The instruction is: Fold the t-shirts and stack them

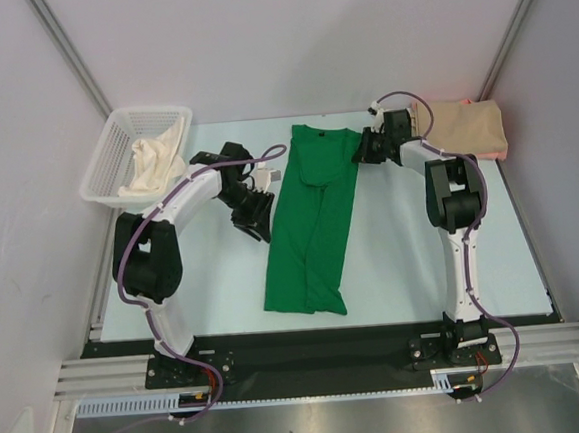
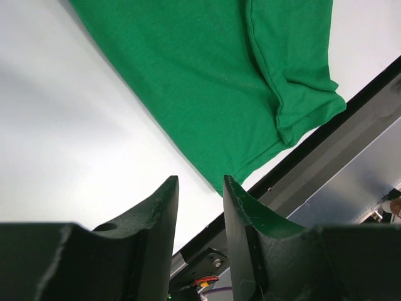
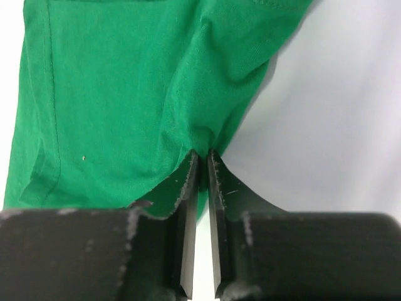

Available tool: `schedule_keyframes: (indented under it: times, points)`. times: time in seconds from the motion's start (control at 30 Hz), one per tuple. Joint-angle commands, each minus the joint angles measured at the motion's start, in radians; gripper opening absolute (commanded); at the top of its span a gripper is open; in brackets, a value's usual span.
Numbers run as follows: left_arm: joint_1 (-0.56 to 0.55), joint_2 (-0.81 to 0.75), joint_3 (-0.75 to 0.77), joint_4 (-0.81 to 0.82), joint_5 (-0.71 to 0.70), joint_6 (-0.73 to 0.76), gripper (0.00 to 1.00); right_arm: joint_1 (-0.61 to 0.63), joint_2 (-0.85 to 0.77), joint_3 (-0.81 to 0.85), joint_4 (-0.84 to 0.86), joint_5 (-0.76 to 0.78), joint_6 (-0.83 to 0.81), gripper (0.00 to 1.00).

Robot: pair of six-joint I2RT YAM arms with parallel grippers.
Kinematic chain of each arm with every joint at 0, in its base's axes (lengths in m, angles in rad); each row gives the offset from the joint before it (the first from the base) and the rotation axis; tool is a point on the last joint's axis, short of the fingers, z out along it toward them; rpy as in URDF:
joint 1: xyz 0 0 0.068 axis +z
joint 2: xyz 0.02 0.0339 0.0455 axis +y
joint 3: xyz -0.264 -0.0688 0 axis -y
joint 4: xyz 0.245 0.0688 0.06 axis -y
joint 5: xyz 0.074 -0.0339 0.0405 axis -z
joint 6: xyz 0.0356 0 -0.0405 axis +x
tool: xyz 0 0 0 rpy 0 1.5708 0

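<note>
While the left gripper hangs parted, the right gripper pinches the green t-shirt, seemingly its shoulder.

Top view: right gripper fingertips hidden under its own body, so contact w/ green t-shirt not visible there; left gripper fingertips too dark and small to separate. Right wrist view: shirt cut off by top edge; lower part hidden behind fingers; depth of fabric betw. them not visible. Left wrist view: shirt cut off at top edge. Tan t-shirt: left end partly hidden behind right gripper body; pink edge only a sliver, item type indeterminate. Cream cloth part-hidden by white mesh basket wall.
</note>
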Motion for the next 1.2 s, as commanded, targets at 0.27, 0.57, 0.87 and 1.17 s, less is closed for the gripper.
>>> schedule_keyframes:
  times: [0.27, 0.57, 0.87, 1.17]
  points:
    - [0.002, -0.064, -0.027, 0.012, -0.030, 0.011, 0.39, 0.013, 0.111, 0.182, 0.005, 0.039, 0.010, 0.11]
    - [0.002, -0.098, -0.047, 0.006, -0.081, 0.023, 0.39, 0.027, 0.255, 0.424, 0.007, 0.062, 0.050, 0.12]
    - [0.004, -0.113, -0.050, 0.009, -0.099, 0.017, 0.39, 0.036, 0.251, 0.477, 0.008, 0.059, 0.018, 0.41]
    - [0.109, -0.220, -0.105, 0.052, -0.179, -0.121, 0.43, -0.013, -0.282, -0.062, -0.098, -0.003, 0.091, 0.62]
